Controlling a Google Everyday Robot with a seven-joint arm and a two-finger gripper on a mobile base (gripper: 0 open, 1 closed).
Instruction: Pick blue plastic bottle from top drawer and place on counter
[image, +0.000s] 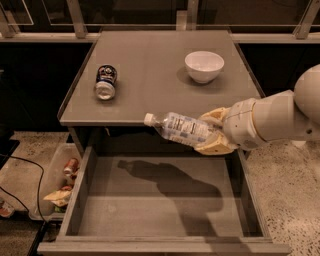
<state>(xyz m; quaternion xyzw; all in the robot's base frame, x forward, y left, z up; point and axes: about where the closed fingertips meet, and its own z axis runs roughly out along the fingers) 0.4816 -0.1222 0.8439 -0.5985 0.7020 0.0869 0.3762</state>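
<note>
Blue plastic bottle (182, 129) is being pinched at its base end by the gripper (213, 133) jaws. Its clear body, pale printed label and white cap are pointing left, tilted, above the open top drawer (150, 215), overlapping the counter (150, 70) front edge.

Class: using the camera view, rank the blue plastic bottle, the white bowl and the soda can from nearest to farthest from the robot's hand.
The hand is at right, above the top drawer.
1. Blue plastic bottle: held in it.
2. White bowl: on the counter behind.
3. Soda can: counter's far left.
</note>
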